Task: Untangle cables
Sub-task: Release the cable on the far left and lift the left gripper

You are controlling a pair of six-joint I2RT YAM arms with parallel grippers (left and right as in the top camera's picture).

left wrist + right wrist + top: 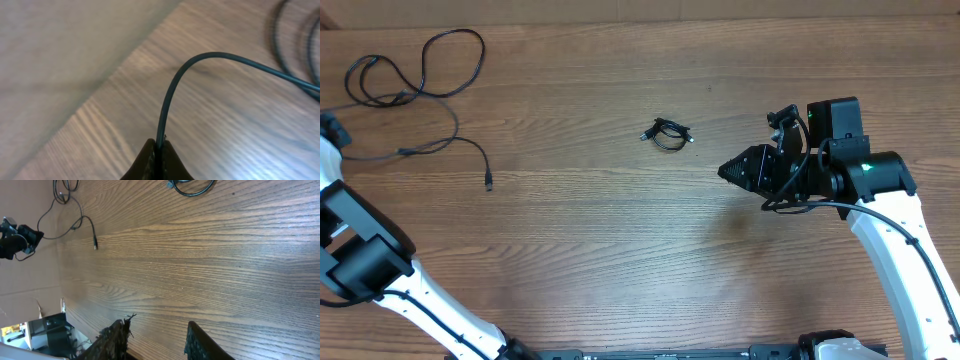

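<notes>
Two cables point(488, 181) lie apart (one a small coil point(667, 134)).

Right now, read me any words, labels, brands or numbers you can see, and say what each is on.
None readable.
No lettering shows on the table, the loose cable, the small bundle, the left arm or the right arm.
The clutter beyond the table edge in the right wrist view is too blurred to read.

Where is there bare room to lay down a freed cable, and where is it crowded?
Bare wood spans the table on the robot's side of the small coiled cable. Also free: between that coil and the loose cables. Crowded: far-left corner, where the left hand pinches one.
</notes>
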